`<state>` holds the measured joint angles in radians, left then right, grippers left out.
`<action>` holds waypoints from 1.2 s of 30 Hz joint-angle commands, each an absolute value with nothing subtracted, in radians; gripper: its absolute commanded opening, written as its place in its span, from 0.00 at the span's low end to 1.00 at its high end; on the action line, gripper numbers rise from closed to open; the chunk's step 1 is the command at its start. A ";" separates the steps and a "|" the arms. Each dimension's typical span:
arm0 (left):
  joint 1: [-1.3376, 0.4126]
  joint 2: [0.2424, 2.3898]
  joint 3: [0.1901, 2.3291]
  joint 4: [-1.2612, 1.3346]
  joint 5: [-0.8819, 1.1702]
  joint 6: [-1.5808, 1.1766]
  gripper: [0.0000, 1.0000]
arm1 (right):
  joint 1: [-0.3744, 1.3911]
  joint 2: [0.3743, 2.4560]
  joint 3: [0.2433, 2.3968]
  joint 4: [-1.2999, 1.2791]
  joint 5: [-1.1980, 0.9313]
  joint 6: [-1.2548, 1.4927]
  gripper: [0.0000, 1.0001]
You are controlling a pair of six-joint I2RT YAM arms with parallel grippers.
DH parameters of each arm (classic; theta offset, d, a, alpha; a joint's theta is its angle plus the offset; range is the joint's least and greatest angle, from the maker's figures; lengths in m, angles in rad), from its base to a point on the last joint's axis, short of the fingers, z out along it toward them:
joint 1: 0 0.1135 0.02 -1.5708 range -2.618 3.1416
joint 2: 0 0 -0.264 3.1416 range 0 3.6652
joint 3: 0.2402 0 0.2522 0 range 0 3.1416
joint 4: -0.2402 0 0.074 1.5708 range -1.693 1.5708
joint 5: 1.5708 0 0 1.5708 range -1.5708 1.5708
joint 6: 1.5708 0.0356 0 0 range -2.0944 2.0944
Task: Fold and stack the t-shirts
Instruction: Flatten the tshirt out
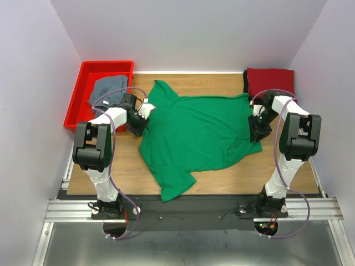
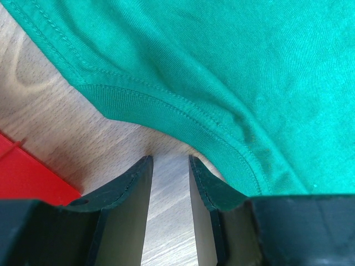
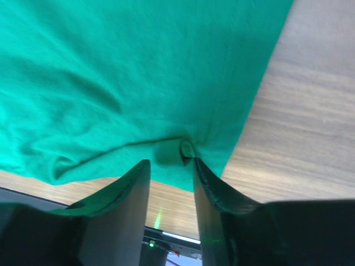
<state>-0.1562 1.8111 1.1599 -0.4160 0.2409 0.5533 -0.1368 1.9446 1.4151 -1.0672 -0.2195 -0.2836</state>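
Green t-shirt (image 1: 199, 133) lies spread across the middle of the table (image 1: 233, 173). At the table's left, the left gripper (image 2: 169, 159) stands narrowly parted over bare wood beside the collar (image 2: 166, 108); at its right, the right gripper (image 3: 171, 162) straddles the bunched hem (image 3: 186, 149), grip impossible to tell.

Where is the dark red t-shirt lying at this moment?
In the top view, the dark red t-shirt lies folded at the far right corner of the table, just behind the right arm and beyond the spread green t-shirt.
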 commanded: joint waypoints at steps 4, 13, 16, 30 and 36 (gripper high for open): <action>-0.158 1.825 1.193 -0.433 0.259 0.554 0.44 | -0.140 1.979 1.466 -1.100 -0.313 -0.282 0.32; -0.160 1.821 1.200 -0.437 0.253 0.563 0.44 | -0.158 1.886 1.439 -1.160 -0.278 -0.337 0.01; -0.160 1.812 1.195 -0.436 0.250 0.568 0.44 | -0.179 1.798 1.396 -1.189 -0.235 -0.367 0.01; -0.158 1.753 1.123 -0.417 0.258 0.587 0.45 | -0.187 1.614 1.032 -1.181 -0.054 -0.474 0.11; -0.147 1.599 1.129 -0.530 0.467 0.698 0.48 | -0.187 1.609 1.115 -1.177 -0.074 -0.477 0.50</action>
<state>-0.1547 1.7565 1.1252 -0.4332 0.3103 0.6117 -0.1883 1.6314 1.0401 -1.1957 -0.0849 -0.4595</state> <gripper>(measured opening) 0.475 0.486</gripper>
